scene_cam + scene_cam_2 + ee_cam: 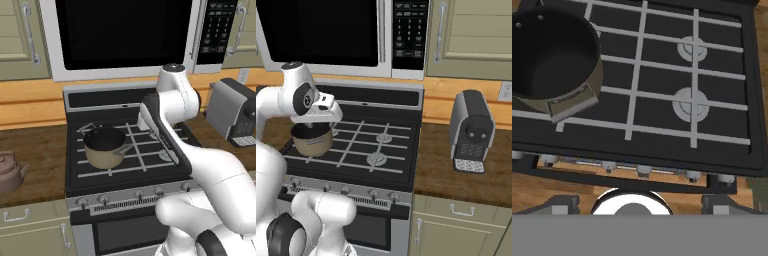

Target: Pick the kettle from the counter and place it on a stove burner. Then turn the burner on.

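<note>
Copper-brown kettle (10,171) sits on the dark wood counter (40,150) at the far left edge of the left base view, well apart from the stove (125,150) and from the arm. Upright, lid on, spout toward the stove. A tan saucepan (104,146) with dark inside stands on the front left part of the grate, handle pointing right. The white arm (175,115) rises over the right half of the stove top. A coffee machine (234,112) stands on the counter right of the stove; microwave (125,35) above.

Right base view: the arm's wrist hangs above the saucepan (312,140), hiding part of it. Two grey stove burners (376,159) show free under the grate bars on the right side. Knob row (346,191) along the stove front. Coffee machine (471,131) on the counter (456,175) to the right.

Hand view: looks down on the stove. Saucepan (552,57) at upper left, burner caps (691,102) at right, knobs (644,171) below. The gripper (632,205) shows its two finger tips (562,204) far apart at the bottom edge, jaws spread wide, nothing between them.
</note>
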